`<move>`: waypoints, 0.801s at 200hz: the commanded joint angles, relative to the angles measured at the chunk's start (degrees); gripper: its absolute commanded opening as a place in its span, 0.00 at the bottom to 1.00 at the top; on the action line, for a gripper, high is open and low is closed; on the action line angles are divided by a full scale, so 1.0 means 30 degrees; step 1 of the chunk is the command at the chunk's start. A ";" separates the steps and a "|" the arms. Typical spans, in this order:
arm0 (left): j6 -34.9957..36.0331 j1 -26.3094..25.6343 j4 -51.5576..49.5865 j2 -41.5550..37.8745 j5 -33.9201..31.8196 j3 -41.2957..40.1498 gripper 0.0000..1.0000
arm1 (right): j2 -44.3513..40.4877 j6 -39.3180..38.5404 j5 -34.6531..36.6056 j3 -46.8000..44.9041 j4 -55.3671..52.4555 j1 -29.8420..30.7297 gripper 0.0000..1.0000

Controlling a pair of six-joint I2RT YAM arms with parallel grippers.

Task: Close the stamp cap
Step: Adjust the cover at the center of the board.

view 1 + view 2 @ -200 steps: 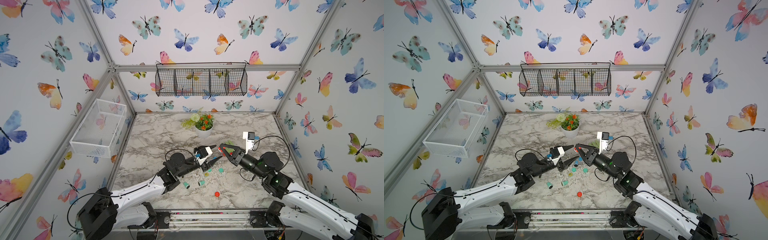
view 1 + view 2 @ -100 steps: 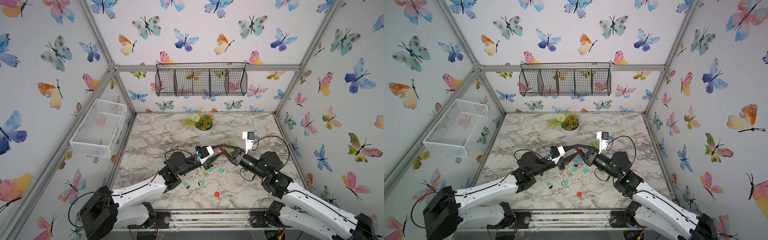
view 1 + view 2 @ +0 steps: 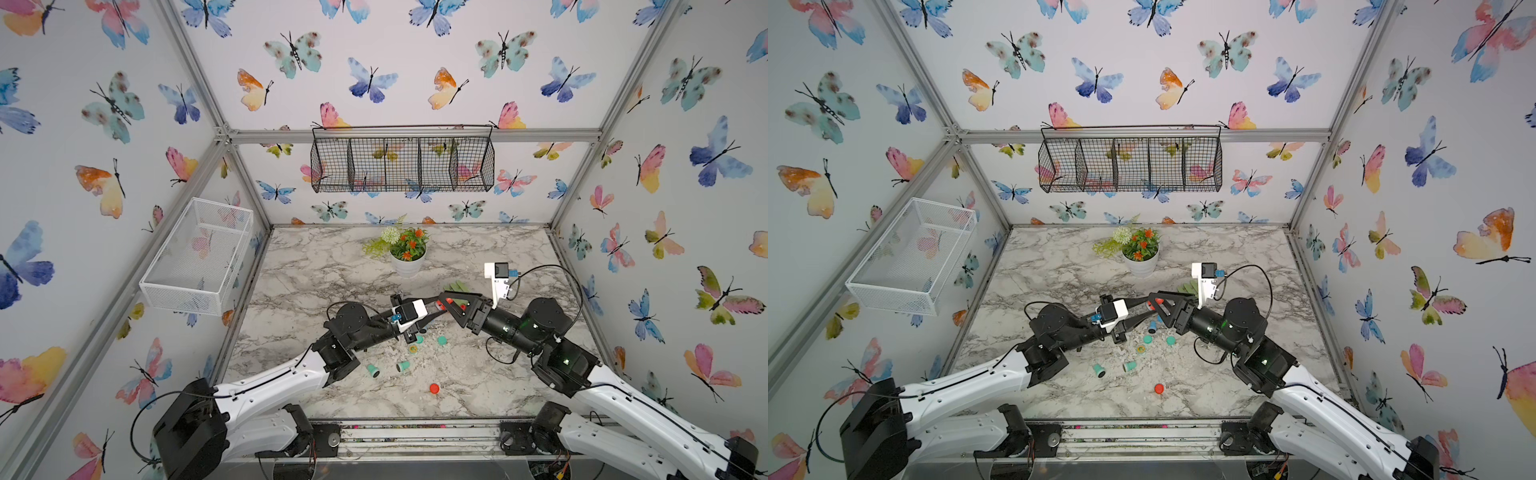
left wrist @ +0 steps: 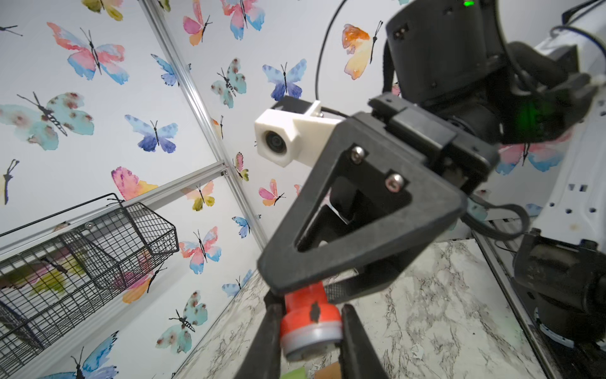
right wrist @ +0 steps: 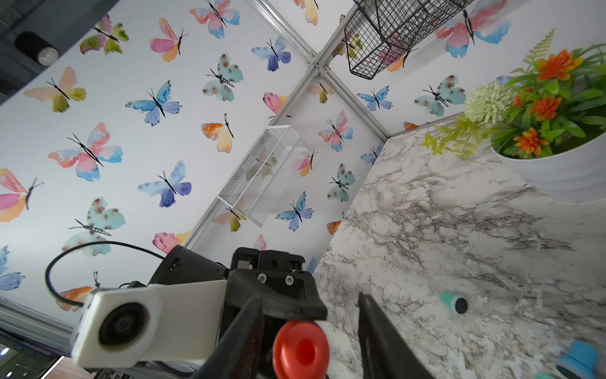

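Gripping the red stamp (image 4: 308, 320) tight in the left pincer (image 4: 311, 311), above the worktop (image 3: 324, 266). Flanking it with the right pincer (image 5: 308, 298) released, fingers spread.

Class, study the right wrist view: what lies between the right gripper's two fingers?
The red stamp, seen end-on, lies there in the right wrist view, inside the open right gripper. The left wrist view shows the left gripper shut on it.
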 commanded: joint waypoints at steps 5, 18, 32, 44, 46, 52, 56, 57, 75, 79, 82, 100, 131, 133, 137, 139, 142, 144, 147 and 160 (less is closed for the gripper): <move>0.1691 -0.0039 -0.1691 -0.1115 0.3086 0.0204 0.17 | 0.0148 -0.2939 -0.0991 0.2861 -0.5319 0.0028 0.51; 0.1947 -0.0024 -0.2182 -0.1495 0.3506 0.0148 0.16 | 0.0508 -0.3471 -0.2184 0.3775 -0.6446 -0.0002 0.51; 0.2097 -0.0024 -0.2487 -0.1777 0.3559 0.0102 0.16 | 0.0829 -0.3608 -0.3987 0.4393 -0.6791 -0.0030 0.50; 0.2163 -0.0024 -0.2539 -0.2081 0.3492 -0.0031 0.16 | 0.1098 -0.3654 -0.5300 0.4885 -0.7292 -0.0060 0.48; 0.2163 -0.0024 -0.2528 -0.2117 0.3475 -0.0037 0.16 | 0.1151 -0.3665 -0.5436 0.4993 -0.7421 -0.0067 0.48; 0.2136 -0.0026 -0.2557 -0.2244 0.3422 -0.0076 0.16 | 0.1254 -0.3785 -0.5795 0.5269 -0.8008 -0.0088 0.48; 0.2134 -0.0024 -0.2544 -0.2325 0.3428 -0.0087 0.16 | 0.1315 -0.3879 -0.5979 0.5448 -0.8404 -0.0089 0.48; 0.2134 -0.0024 -0.2544 -0.2364 0.3434 -0.0082 0.16 | 0.1335 -0.3906 -0.6014 0.5497 -0.8501 -0.0089 0.48; 0.1996 -0.0024 -0.2576 -0.2780 0.3361 -0.0228 0.15 | 0.1442 -0.4304 -0.6177 0.6132 -1.0200 -0.0104 0.48; 0.1961 -0.0024 -0.2569 -0.2882 0.3325 -0.0266 0.15 | 0.1442 -0.4340 -0.6126 0.6227 -1.0470 -0.0090 0.48; 0.1937 -0.0024 -0.2561 -0.2961 0.3323 -0.0321 0.15 | 0.1442 -0.4357 -0.6069 0.6272 -1.0618 -0.0115 0.48; 0.1923 -0.0024 -0.2506 -0.3293 0.3393 -0.0531 0.14 | 0.1439 -0.4344 -0.6268 0.6454 -1.1153 -0.0112 0.48; 0.1810 -0.0024 -0.2566 -0.3798 0.3221 -0.0780 0.13 | 0.1552 -0.3980 -0.7636 0.6108 -1.0841 -0.0119 0.44; 0.1797 -0.0024 -0.2549 -0.3784 0.3217 -0.0781 0.13 | 0.1557 -0.3944 -0.7734 0.6089 -1.0784 -0.0119 0.43; 0.1784 -0.0024 -0.2606 -0.3820 0.3210 -0.0781 0.13 | 0.1559 -0.3880 -0.7897 0.6041 -1.0643 -0.0119 0.42; 0.1805 -0.0024 -0.2632 -0.3827 0.3207 -0.0781 0.13 | 0.1559 -0.3839 -0.7975 0.6007 -1.0588 -0.0119 0.42; 0.1800 -0.0024 -0.2650 -0.3862 0.3232 -0.0781 0.13 | 0.1570 -0.3782 -0.8094 0.5981 -1.0490 -0.0119 0.41; 0.1809 -0.0024 -0.2680 -0.3866 0.3256 -0.0781 0.13 | 0.1577 -0.3726 -0.8164 0.5940 -1.0396 -0.0119 0.40; 0.1812 -0.0024 -0.2718 -0.3882 0.3293 -0.0781 0.13 | 0.1587 -0.3680 -0.8246 0.5896 -1.0276 -0.0119 0.39; 0.1812 -0.0024 -0.2771 -0.3867 0.3379 -0.0733 0.13 | 0.1661 -0.3526 -0.8333 0.5839 -1.0020 -0.0104 0.37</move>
